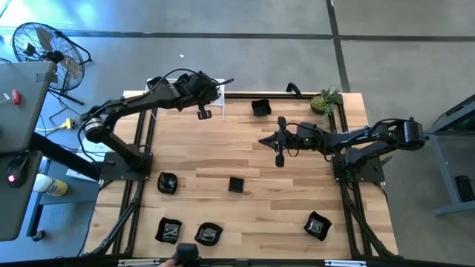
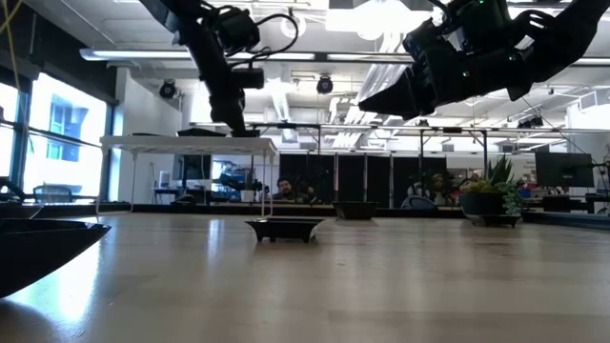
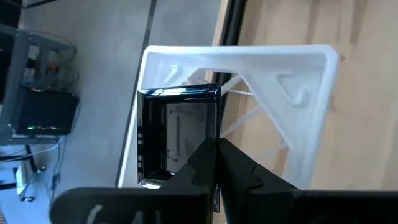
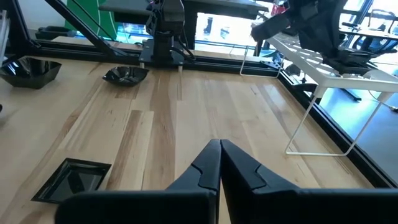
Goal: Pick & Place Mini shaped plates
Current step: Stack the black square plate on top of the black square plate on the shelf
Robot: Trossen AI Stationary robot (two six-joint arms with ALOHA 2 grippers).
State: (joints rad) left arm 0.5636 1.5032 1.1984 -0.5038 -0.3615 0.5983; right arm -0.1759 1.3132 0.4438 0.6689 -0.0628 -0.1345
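Observation:
My left gripper is at the table's far left, over the white wire-mesh rack, and is shut on a square glossy black mini plate. Whether that plate rests on the rack top, I cannot tell. My right gripper hangs shut and empty above the middle of the table. Several more black mini plates lie flat on the wood: a square one in the middle, one at the far edge, one at the left, and others along the near edge. My left gripper pinches the square plate by one side rim between its two fingers. The fingers slant down from above and from the near side. The plate lies over the rack's corner with its hollow side facing up toward the wrist camera.
A small green potted plant stands at the far right corner. A black frame rail runs round the table. The rack stands on thin white legs. Bare wood lies between the middle plate and the right edge.

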